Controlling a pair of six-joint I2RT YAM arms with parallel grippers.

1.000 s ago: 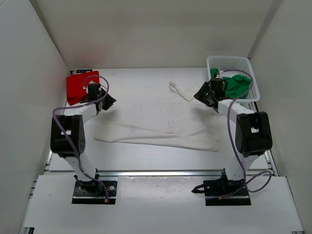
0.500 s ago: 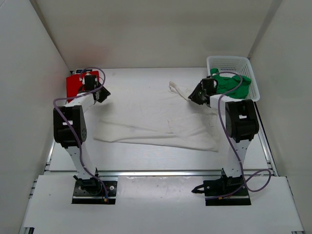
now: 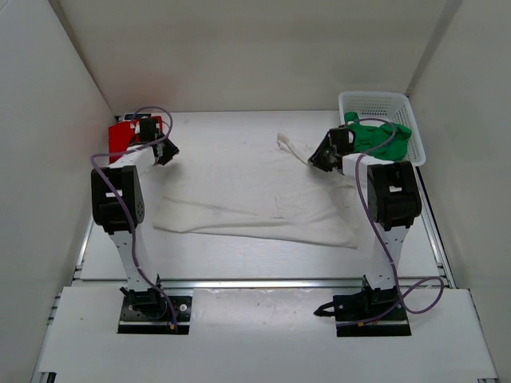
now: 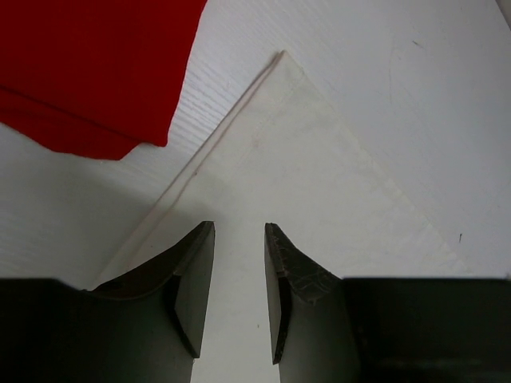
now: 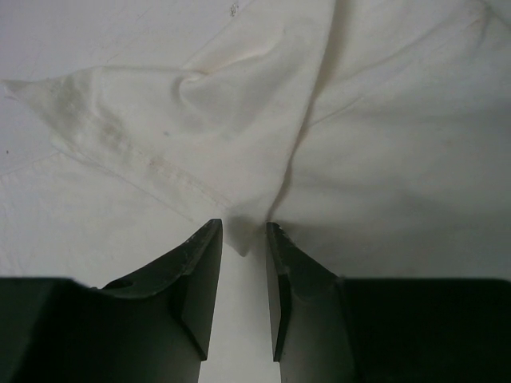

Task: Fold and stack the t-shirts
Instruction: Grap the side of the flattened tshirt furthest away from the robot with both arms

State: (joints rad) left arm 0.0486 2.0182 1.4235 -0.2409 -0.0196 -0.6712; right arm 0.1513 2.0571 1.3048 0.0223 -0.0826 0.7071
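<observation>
A white t-shirt lies spread flat across the middle of the table. My left gripper is open, low over the shirt's back left corner, with a jaw on either side of flat cloth. My right gripper is open at the shirt's back right, beside the sleeve. In the right wrist view its jaws stand either side of a small fold of the white cloth. A folded red t-shirt lies at the back left, just beyond the left gripper.
A white basket at the back right holds a crumpled green t-shirt, close behind the right gripper. White walls enclose the table on the left, back and right.
The left arm has reached farther back. The left gripper moved back and left to the shirt's corner by the red shirt. The right gripper shifted slightly left toward the sleeve.
</observation>
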